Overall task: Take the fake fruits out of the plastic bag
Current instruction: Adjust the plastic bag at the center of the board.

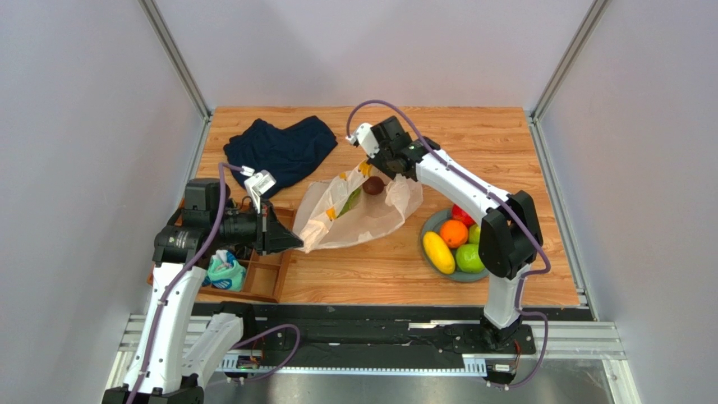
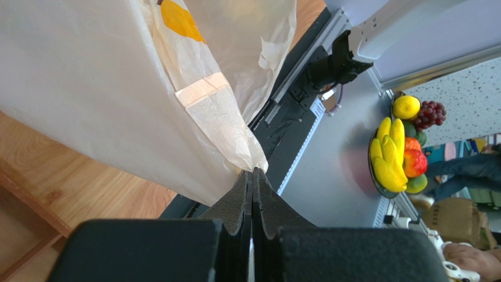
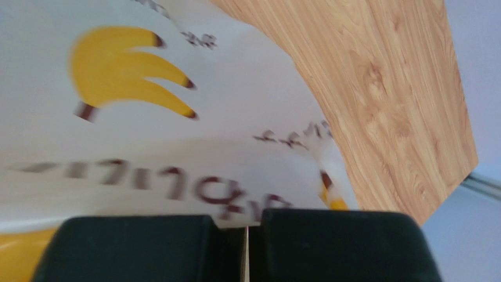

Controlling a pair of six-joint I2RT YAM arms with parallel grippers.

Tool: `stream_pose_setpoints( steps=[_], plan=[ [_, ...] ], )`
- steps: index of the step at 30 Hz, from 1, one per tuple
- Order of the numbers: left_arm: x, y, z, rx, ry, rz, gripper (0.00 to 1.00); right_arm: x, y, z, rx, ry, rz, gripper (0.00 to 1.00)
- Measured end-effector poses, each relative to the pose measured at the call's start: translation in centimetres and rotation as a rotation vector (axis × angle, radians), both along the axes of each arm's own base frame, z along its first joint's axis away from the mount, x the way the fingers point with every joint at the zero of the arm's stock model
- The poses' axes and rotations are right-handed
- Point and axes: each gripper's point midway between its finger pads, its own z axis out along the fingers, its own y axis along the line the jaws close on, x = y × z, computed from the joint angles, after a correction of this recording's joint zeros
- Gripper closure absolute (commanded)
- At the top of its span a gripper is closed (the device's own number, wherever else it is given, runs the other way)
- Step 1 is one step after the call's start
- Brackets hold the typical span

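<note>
Clearly the left gripper (image 2: 253,174) is clenched, dark foam pads (image 2: 238,197) pinching a corner of the thin, crinkly cream plastic bag (image 1: 362,220), which lies on the wooden table (image 1: 506,143). The right gripper (image 3: 247,222) is likewise closed on its printed film. A glossy dark purple plum (image 1: 373,185) shows at the bag's mouth; a green shape (image 1: 350,203) beside it is indistinct.

In the right wrist view the lettering on the plastic bag (image 3: 176,147) was smeared past reading, and the right fingers (image 3: 135,247) ran off the bottom edge. From above, a green fruit (image 1: 350,203) showed only dimly through the bag's film, and the red fruit (image 1: 461,214) sat half behind the right arm (image 1: 501,231). Whether more lay inside could not be told.
</note>
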Motion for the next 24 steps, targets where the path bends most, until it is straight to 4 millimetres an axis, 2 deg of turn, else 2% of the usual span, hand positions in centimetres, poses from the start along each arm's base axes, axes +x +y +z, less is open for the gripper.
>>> stream_pose_setpoints(
  steps=[2,4,7,8,9,10,12,14,16,20,24],
  plan=[
    [-0.4,0.1,0.5,0.006,-0.029,-0.012,1.0,0.1,-1.0,0.1,0.02,0.003,-0.043,1.0],
    [-0.9,0.2,1.2,0.016,-0.063,-0.027,1.0,-1.6,-1.7,-1.0,0.025,0.035,-0.062,1.0],
    [-2.1,0.3,1.8,0.025,-0.092,-0.055,1.0,-8.3,-3.3,-4.0,-0.027,0.132,-0.034,1.0],
    [-2.7,0.4,1.8,0.024,-0.095,-0.067,1.0,-10.8,-3.6,-4.5,-0.04,0.159,-0.001,1.0],
    [-3.3,0.5,1.7,0.025,-0.093,-0.075,1.0,-14.3,-4.3,-4.4,-0.046,0.198,0.039,1.0],
    [-3.8,0.5,1.6,0.026,-0.09,-0.08,1.0,-15.4,-3.6,-4.2,-0.046,0.201,0.077,1.0],
    [-4.5,0.5,1.5,0.018,-0.092,-0.089,1.0,-17.5,-2.1,-2.6,0.002,0.199,0.152,1.0],
    [-4.5,0.5,1.1,0.01,-0.08,-0.084,1.0,-17.3,-0.8,-1.1,0.046,0.183,0.176,1.0],
    [-3.7,0.5,0.9,0.009,-0.068,-0.066,1.0,-15.8,1.0,-0.5,0.072,0.186,0.182,1.0],
    [-1.2,0.6,0.8,0.015,-0.053,-0.027,1.0,-14.0,5.1,-2.0,0.106,0.279,0.228,1.0],
    [0.7,0.7,1.0,0.028,-0.053,0.011,1.0,-14.0,6.7,-2.2,0.133,0.329,0.26,0.96]
  ],
)
